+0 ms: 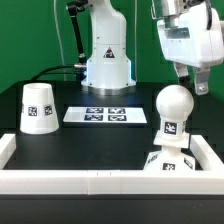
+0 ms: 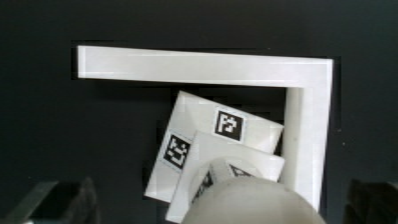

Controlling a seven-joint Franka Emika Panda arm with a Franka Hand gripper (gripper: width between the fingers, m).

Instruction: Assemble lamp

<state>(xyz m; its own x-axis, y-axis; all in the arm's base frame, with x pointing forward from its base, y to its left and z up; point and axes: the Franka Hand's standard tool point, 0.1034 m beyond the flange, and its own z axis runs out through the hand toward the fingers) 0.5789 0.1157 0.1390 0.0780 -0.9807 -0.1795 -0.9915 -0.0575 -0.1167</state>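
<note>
Bulb [image 1: 172,108] stands on base [image 1: 166,162], tucked in rail [image 1: 211,165] corner
Looks light, rigid, slick plastic; take it across its widest round. Gripper [image 1: 197,85] above, fingers spread wide, empty. Shade [image 1: 40,108] well apart, farther back

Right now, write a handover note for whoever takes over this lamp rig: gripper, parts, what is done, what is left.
Gripper open, empty, just above the bulb.
Bulb sits on the base, in the white border's corner.
Shade stands apart at the exterior view's left, beside the marker board.
Done: bulb on base; how firmly cannot be told.
Left: shade onto the lamp.
</note>
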